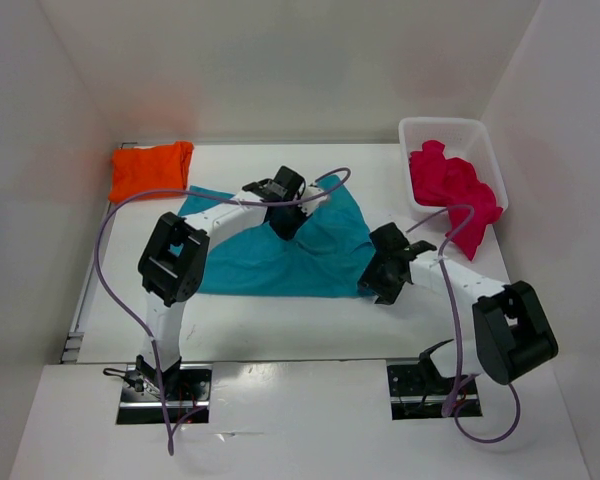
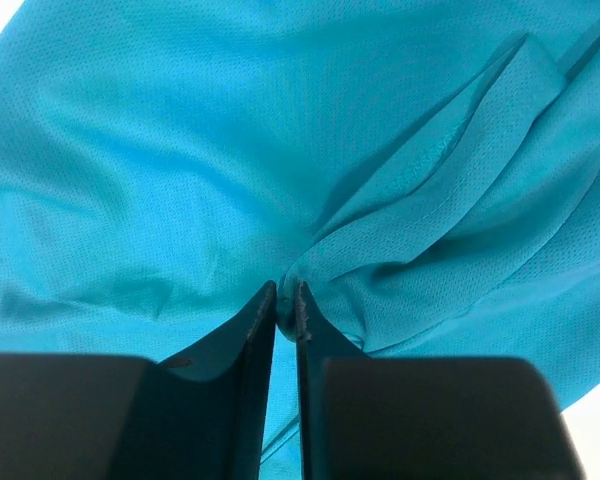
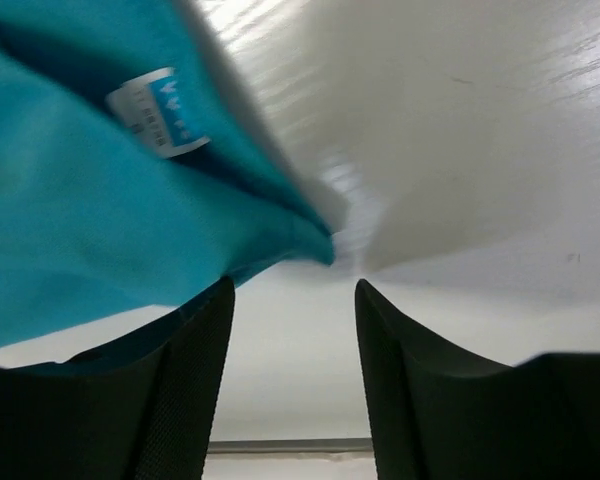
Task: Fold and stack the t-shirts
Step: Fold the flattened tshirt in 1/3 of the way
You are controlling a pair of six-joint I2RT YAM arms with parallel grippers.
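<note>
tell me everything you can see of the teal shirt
The teal t-shirt is fine mesh-knit cloth, lying spread but rumpled across the middle of the white table, not yet folded. Creases run to its upper middle, where the left claw pinches a ridge of fabric. A small white label shows near its right edge, and a corner there lies just ahead of the open right claw.

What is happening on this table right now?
The left gripper is pinching a fold of the teal shirt, which lies spread on the table. The right gripper stands open beside the shirt's right corner, holding nothing. An orange shirt lies folded at the far left, and a pink-red shirt hangs partly out of the white basket.
</note>
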